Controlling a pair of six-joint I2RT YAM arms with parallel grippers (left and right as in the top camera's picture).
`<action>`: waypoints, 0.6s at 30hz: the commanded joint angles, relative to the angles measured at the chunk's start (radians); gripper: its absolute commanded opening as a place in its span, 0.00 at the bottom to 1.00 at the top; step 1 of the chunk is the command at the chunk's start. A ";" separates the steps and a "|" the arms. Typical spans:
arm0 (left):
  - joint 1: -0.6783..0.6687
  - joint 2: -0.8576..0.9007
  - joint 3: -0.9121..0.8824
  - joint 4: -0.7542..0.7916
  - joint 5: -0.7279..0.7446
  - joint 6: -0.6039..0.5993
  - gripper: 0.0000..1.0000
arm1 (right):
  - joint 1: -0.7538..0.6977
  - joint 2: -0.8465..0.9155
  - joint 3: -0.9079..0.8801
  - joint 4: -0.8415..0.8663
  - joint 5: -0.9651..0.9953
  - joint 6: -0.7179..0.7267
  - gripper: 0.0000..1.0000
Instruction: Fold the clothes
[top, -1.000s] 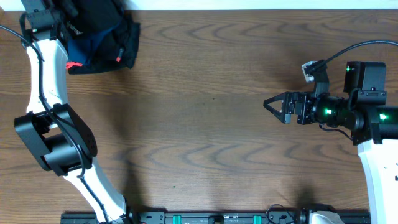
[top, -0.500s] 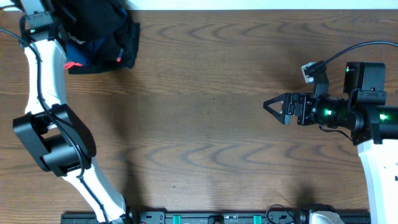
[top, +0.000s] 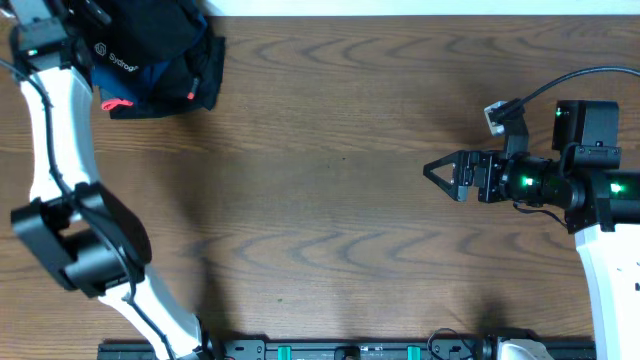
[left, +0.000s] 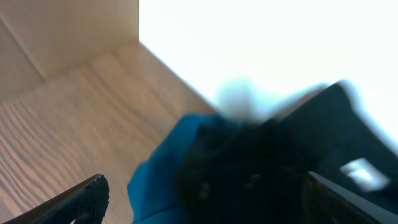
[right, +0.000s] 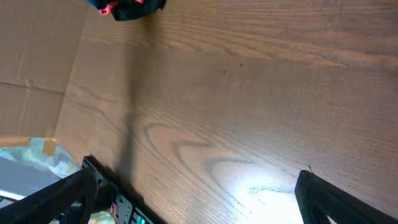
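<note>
Jaws on both sides wide apart, empty (left pair beside the black clothes (top: 150, 35)).

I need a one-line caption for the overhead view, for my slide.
Black garment heaped on dark blue clothing in a table corner; right gripper hangs over bare wood.

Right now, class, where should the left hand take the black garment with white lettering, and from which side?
Probably a raised fold on top of the black garment, from above: it lies bunched over the dark blue garment, so a sideways approach might catch both.
</note>
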 joint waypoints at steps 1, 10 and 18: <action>-0.011 -0.118 0.020 0.029 0.002 0.055 0.98 | -0.008 -0.009 0.009 -0.001 -0.004 -0.036 0.99; -0.078 -0.101 0.020 0.241 0.097 0.217 0.98 | -0.008 -0.009 0.009 0.002 0.117 -0.058 0.99; -0.084 0.101 0.020 0.473 0.097 0.261 0.98 | -0.008 -0.009 0.009 0.002 0.134 -0.058 0.99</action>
